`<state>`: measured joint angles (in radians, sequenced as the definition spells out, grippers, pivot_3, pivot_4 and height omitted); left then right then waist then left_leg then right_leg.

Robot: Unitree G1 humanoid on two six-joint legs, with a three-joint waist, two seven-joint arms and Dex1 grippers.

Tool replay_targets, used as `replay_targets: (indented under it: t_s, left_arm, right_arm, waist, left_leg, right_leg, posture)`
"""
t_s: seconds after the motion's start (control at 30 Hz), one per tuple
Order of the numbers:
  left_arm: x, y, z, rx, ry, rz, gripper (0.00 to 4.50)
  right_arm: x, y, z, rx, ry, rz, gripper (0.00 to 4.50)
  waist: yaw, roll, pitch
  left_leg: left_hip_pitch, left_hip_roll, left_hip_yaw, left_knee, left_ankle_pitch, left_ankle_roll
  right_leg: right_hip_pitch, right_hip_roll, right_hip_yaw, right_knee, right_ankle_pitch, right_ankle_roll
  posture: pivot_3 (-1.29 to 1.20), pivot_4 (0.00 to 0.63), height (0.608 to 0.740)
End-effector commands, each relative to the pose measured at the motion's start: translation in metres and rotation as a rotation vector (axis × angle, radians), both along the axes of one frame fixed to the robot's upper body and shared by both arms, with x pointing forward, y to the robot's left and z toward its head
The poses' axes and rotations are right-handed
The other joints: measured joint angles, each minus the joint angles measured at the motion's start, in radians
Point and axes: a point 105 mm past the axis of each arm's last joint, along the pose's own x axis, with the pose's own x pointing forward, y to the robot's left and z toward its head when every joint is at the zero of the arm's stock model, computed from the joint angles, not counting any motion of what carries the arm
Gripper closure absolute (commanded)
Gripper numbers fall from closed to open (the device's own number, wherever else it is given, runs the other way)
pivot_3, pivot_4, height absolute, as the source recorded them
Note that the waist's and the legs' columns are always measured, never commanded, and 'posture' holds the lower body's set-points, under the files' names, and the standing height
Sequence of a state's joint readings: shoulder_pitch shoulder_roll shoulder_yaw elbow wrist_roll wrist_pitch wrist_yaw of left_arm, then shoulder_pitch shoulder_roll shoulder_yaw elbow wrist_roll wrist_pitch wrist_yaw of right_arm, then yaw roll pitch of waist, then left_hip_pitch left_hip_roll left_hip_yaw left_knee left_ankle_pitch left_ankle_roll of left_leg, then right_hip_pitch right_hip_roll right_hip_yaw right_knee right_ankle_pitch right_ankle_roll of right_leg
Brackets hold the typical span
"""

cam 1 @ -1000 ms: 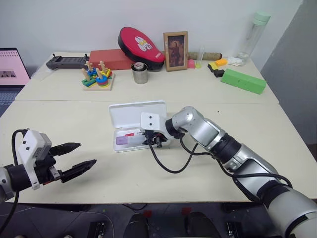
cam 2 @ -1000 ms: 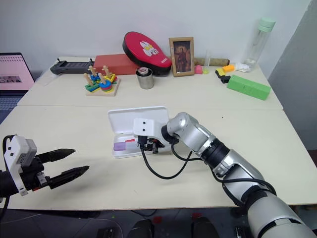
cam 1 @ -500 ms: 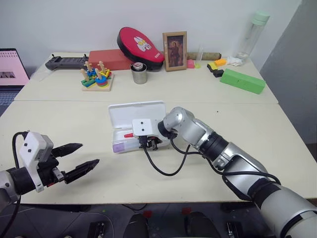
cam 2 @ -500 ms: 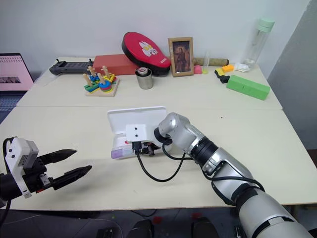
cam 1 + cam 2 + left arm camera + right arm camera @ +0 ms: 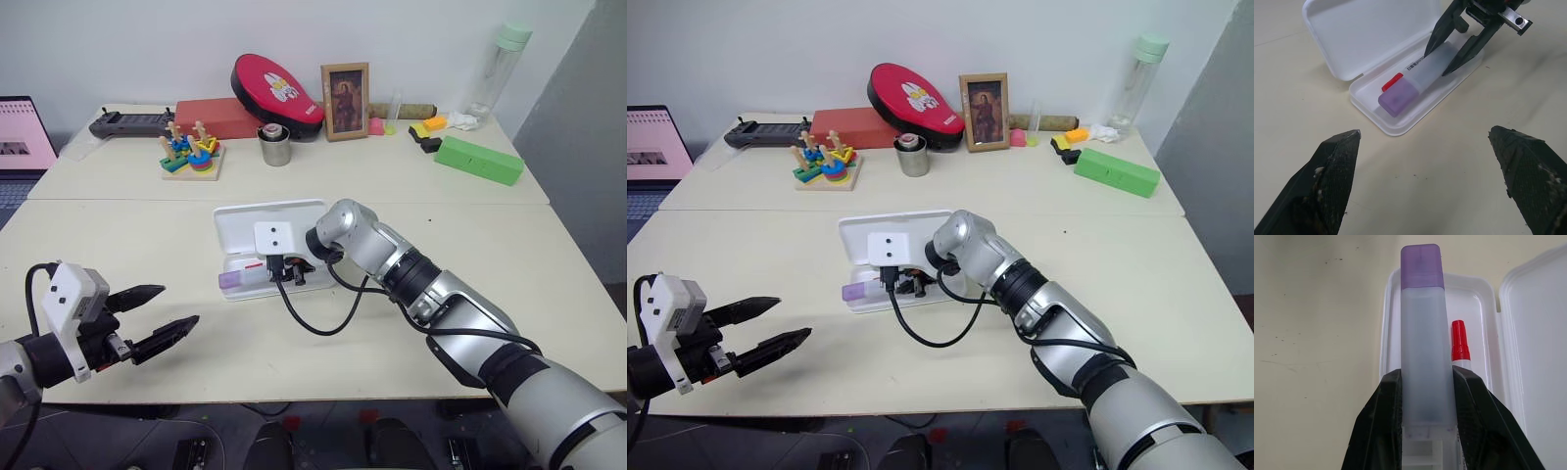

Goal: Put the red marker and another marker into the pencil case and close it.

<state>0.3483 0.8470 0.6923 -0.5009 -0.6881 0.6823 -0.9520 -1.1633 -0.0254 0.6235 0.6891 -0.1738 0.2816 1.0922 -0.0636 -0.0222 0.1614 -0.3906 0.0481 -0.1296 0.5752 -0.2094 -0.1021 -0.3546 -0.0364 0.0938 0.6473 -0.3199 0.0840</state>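
The bench (image 5: 118, 230) is spread with the task's things near its middle. The pencil case (image 5: 269, 220) lies there with its lid standing open toward 12 o'clock, so that the tray is left free for loading. The right gripper (image 5: 1449, 54) is held low over the tray, its fingers (image 5: 1378, 431) clamped on the pale body of the purple-capped marker (image 5: 1422, 340). That marker is held lengthwise, cap toward 9 o'clock and reaching the tray's end wall, probably so that it can be lowered alongside the red marker (image 5: 1459, 340). The red marker lies in the tray already, on the lid side of the purple one. The left gripper (image 5: 157, 318) is held at 7 o'clock from the case, well apart from it, its fingers spread wide and empty, seemingly waiting for the closing of the lid. Small black print is seen on the red marker's body, but it cannot be read.
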Motion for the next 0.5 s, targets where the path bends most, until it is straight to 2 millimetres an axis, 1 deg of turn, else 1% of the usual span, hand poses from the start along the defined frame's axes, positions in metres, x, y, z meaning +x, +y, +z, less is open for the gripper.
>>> replay_targets:
  t_s: [0.03,0.3,0.43,0.5]
  left_arm:
    - [0.001,-0.004,0.005,0.002,-0.032,-0.022,0.00]
    - [0.002,-0.005,0.004,0.001,-0.031,-0.026,0.00]
    - [0.003,-0.005,0.004,0.002,-0.033,-0.026,0.00]
    - [0.003,-0.004,0.004,0.002,-0.033,-0.026,0.00]
  right_arm:
    - [0.002,0.004,0.013,0.028,-0.025,0.014,3.42]
    - [0.005,0.005,0.003,0.002,-0.024,0.000,3.42]
    - [0.005,0.005,0.002,0.001,-0.021,0.000,3.42]
    - [0.005,0.005,0.003,0.004,-0.022,0.000,2.69]
  waist:
    - [0.000,0.000,0.000]
    - [-0.002,0.000,0.000]
    - [-0.003,0.000,0.000]
    - [-0.002,0.000,0.000]
  left_leg:
    - [0.000,0.000,0.000,0.000,0.000,0.000]
    - [0.000,0.000,0.000,0.000,0.000,0.000]
    - [0.000,0.000,0.000,0.000,0.000,0.000]
    - [0.000,0.000,0.000,0.000,0.000,0.000]
  right_leg:
    - [0.000,0.000,0.000,0.000,0.000,0.000]
    - [0.000,0.000,0.000,0.000,0.000,0.000]
    - [0.000,0.000,0.000,0.000,0.000,0.000]
    - [0.000,0.000,0.000,0.000,0.000,0.000]
  posture:
    - [0.00,0.150,0.740]
    - [0.00,0.150,0.740]
    - [0.00,0.150,0.740]
    - [0.00,0.150,0.740]
